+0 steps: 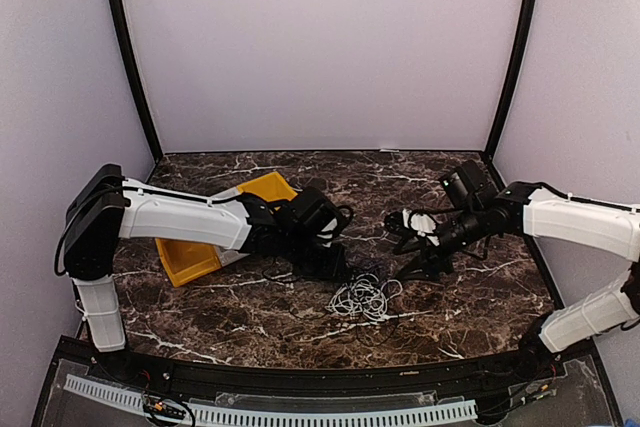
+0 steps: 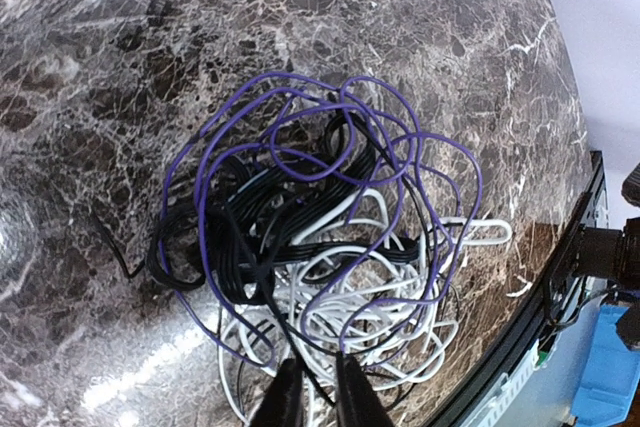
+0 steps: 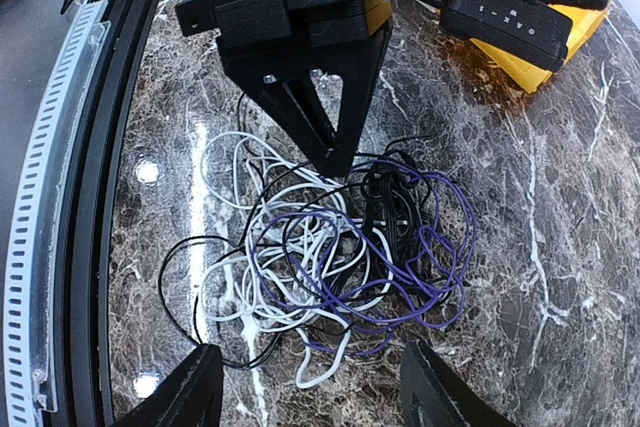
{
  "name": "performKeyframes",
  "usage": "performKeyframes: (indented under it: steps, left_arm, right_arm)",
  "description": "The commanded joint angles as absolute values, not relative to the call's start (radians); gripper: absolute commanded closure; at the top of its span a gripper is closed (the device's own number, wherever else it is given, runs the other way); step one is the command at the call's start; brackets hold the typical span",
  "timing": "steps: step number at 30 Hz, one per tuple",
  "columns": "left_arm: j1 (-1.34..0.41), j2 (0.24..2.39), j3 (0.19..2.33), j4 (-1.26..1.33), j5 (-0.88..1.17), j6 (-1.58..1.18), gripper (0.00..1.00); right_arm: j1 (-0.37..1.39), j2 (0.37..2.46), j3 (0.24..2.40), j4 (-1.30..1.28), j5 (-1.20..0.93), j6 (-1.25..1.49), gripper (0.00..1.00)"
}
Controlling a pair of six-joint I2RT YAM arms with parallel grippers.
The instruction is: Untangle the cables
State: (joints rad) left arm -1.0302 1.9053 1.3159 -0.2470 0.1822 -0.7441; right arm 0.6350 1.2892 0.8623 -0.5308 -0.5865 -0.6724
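Top view, cables: the cables [image 1: 365, 295] are lying in one small tangle on the dark marble table [image 1: 250, 317], toward the front and roughly midway between the two arms.
Top view, left gripper: the left gripper [image 1: 335, 265] is reaching in from the left and pointing down at the left edge of the tangle.
Top view, right gripper: the right gripper [image 1: 408, 247] is hanging just to the right of the tangle and tilting toward it.
Top view, bin: a yellow bin [image 1: 190, 259] is showing on both sides of the left forearm, apart from the cables.
Left wrist view, cables: purple, black and white strands are looping through one another. The purple loops are spreading widest, a black bundle is sitting left of centre, and white coils are lying nearer the table's edge.
Left wrist view, grip: the two fingers [image 2: 285, 397] are standing almost together with only a slit between them, right at the tangle. A black strand is running toward the slit, but I cannot tell whether it is being pinched.
Right wrist view, grip: the right gripper's fingers are standing wide apart at the bottom of the view, holding nothing and hovering over the near side of the tangle.
Right wrist view, left gripper: its black fingers are meeting in a point at the far edge of the tangle, by the black strands.
Right wrist view, cables: white loops are lying toward the black rail [image 3: 90, 247], and purple loops are lying on the opposite side.
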Motion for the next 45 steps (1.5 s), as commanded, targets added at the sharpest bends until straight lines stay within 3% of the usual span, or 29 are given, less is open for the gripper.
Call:
performKeyframes:
  steps: [1,5,16,25,38,40,42,45]
  left_arm:
    - [-1.023,1.901,1.35,-0.237,0.182,-0.737,0.93]
    - [-1.023,1.892,1.35,-0.227,0.164,-0.721,1.0]
    - [-1.023,1.745,1.338,-0.134,0.202,-0.515,1.0]
    - [-1.026,1.545,1.244,0.057,0.358,-0.41,1.0]
    - [-1.027,1.5,1.246,0.041,0.382,-0.375,1.0]
    - [-1.026,1.502,1.245,0.037,0.379,-0.368,1.0]
    - [-1.026,1.503,1.244,0.033,0.375,-0.361,1.0]
    - [-1.026,1.504,1.242,0.035,0.366,-0.352,1.0]
  right_arm:
    - [0.636,1.256,0.844,-0.497,-0.592,-0.666,0.38]
    - [0.637,1.258,0.839,-0.489,-0.594,-0.666,0.37]
    - [0.637,1.318,0.942,-0.487,-0.639,-0.657,0.35]
    - [0.635,1.342,1.054,-0.433,-0.7,-0.559,0.3]
    - [0.638,1.431,1.203,-0.407,-0.862,-0.492,0.3]
    - [0.638,1.437,1.216,-0.418,-0.897,-0.498,0.34]
    - [0.638,1.444,1.228,-0.429,-0.93,-0.498,0.46]
    - [0.638,1.449,1.258,-0.456,-0.941,-0.504,0.89]
